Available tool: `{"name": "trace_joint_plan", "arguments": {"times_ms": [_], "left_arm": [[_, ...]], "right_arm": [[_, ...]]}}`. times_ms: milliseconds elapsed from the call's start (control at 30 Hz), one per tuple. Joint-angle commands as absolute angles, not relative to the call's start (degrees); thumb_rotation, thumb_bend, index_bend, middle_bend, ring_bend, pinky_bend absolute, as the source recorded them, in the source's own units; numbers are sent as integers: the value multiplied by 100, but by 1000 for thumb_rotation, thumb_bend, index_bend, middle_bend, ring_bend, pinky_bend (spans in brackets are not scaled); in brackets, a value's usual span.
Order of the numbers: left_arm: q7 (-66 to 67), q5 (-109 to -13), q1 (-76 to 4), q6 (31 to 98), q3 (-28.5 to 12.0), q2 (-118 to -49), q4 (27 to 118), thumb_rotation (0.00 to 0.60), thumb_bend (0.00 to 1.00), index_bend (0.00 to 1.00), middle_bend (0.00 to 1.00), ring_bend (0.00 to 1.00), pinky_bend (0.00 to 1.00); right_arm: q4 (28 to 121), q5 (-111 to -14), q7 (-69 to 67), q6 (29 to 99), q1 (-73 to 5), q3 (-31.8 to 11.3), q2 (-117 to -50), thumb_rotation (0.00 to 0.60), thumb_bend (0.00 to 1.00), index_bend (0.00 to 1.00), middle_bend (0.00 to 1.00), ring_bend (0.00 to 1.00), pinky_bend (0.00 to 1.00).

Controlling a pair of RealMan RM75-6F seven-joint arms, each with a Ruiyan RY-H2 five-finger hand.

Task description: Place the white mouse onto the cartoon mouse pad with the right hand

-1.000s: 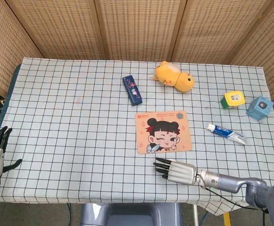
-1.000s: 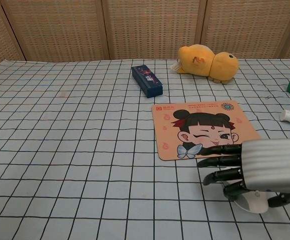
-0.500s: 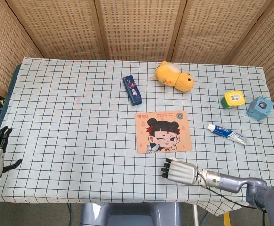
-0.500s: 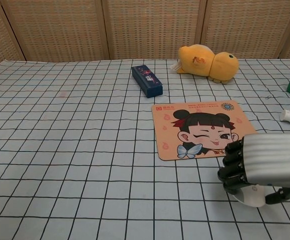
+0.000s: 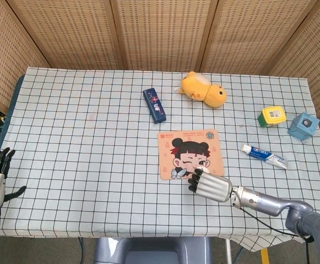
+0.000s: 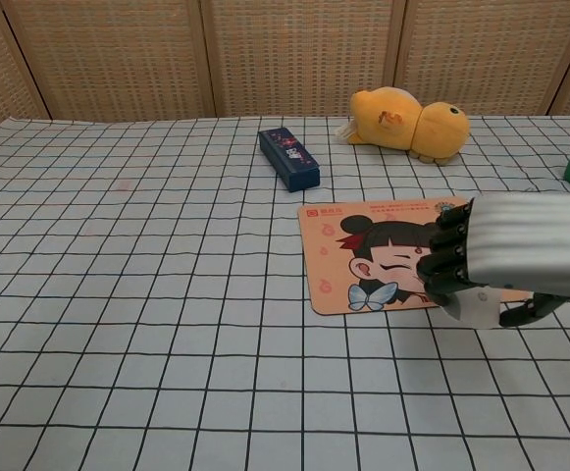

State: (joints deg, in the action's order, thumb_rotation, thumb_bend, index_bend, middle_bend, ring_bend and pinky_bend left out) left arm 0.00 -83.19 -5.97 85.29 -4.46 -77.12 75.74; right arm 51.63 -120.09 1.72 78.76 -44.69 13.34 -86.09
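While right hand (image 6: pixel 520 257) grips white mouse (image 6: pixel 473 306) | apparently above cartoon mouse pad (image 6: pixel 363 257) edge

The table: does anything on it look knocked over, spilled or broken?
Nothing stands out. The yellow plush toy lies on its side, which may be how it rests. The right hand holds the white mouse over the cartoon mouse pad.
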Motion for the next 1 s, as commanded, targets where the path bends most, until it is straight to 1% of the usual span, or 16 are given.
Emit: {"name": "trace_joint_plan", "arguments": {"times_ms": [33, 267, 467, 1000], "left_arm": [[8, -8318, -597, 8529, -445, -7713, 7575, 600, 0, 0, 0, 0, 0], [-3, -8295, -600, 8511, -453, -7709, 7569, 600, 0, 0, 0, 0, 0], [-34, -8260, -616, 8446, -452, -7715, 7542, 600, 0, 0, 0, 0, 0], [-42, -8083, -711, 8174, -494, -7782, 7437, 600, 0, 0, 0, 0, 0]], "right_arm": [[5099, -11957, 243, 7721, -4572, 1258, -8671, 600, 151, 825, 623, 479, 471], [4829, -11819, 210, 7411, -4817, 1085, -8938, 600, 152, 826, 622, 479, 470], [4258, -11731, 64, 7244, -5042, 991, -9245, 600, 152, 827, 622, 479, 469], [2687, -11768, -690, 7337, -5394, 1236, -9942, 600, 152, 827, 617, 479, 466]]}}
